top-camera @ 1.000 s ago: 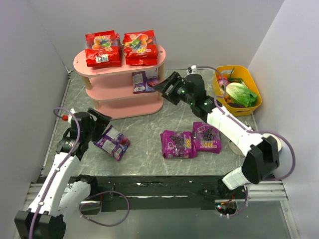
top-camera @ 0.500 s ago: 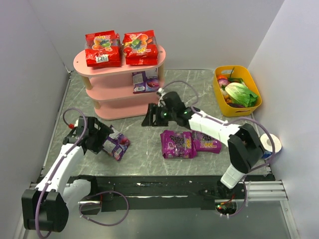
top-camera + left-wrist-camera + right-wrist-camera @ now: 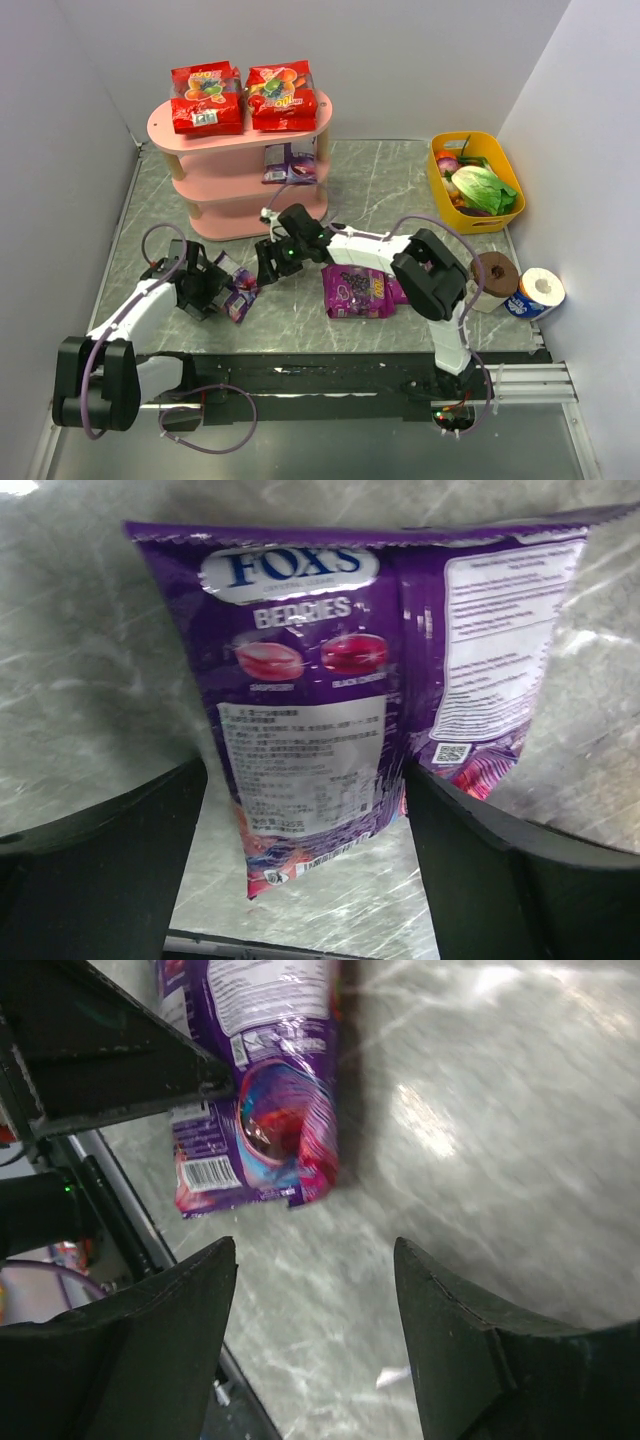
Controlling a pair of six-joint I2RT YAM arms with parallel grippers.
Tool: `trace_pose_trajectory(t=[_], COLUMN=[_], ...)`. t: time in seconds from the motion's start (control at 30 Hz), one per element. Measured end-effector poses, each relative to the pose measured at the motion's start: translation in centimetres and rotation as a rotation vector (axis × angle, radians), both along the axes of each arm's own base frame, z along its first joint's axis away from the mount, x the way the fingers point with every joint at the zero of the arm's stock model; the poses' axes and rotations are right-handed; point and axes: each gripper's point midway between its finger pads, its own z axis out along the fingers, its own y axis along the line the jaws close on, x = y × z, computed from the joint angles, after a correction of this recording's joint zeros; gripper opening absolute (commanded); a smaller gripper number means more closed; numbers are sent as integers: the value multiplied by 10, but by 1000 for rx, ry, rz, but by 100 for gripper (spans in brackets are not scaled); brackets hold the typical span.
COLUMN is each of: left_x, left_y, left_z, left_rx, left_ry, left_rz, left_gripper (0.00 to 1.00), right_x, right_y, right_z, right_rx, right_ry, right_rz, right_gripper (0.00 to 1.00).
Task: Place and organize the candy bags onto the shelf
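Left bag, axis: the blue-violet bag (image 3: 320, 680) lies lengthwise away from my left wrist. Its Fox's logo end is far from me and its barcode end sits between my fingers.
Left bag, place: on the grey marble table (image 3: 380, 190), in front of the shelf (image 3: 240, 138) and just beside my right gripper (image 3: 268, 262).
Left fingers: my left gripper (image 3: 305, 850) is open around the bag's near end, one finger at each side edge, and the packet folds along its right side.
Right fingers: spread wide, with only bare table between them. The bag's barcode end faces them.
Red bags: two, flat and side by side on the top tier (image 3: 207, 98) (image 3: 282, 96).
Blue-violet bags: two, the one between my left fingers and one on the middle tier (image 3: 290, 163).
Magenta-purple bags: one in plain view on the table (image 3: 357, 290), partly under my right forearm.
Left arm: low, reaching forward and to the right from its base.
Right arm: elbow folded near the magenta bag, forearm stretched left across the table, gripper pointing at my left one.
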Motion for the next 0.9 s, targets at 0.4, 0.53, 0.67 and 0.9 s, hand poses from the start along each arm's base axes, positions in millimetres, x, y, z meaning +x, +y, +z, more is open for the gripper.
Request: trace_pose_trajectory(t=[0.4,0.53,0.67,0.9], left_x=[5,5,5,4], left_y=[-5,-5,-5,-5], left_z=[-2,-2,0,0], left_rx=[-14,-7,-3,5], left_ry=[-17,-20,-30,-43], left_rz=[-50,-66,-78,-118], left_gripper=[66,62,58,56], right_x=[3,-3,-11,-19], right_y=[21,24,26,19], right_z=[-21,-32,-35,-49], right_rx=[-10,-30,-32,-32], right_ry=[-21,-10,-7,2], right_rz=[46,56,69,56], right_gripper=[53,47,21,0])
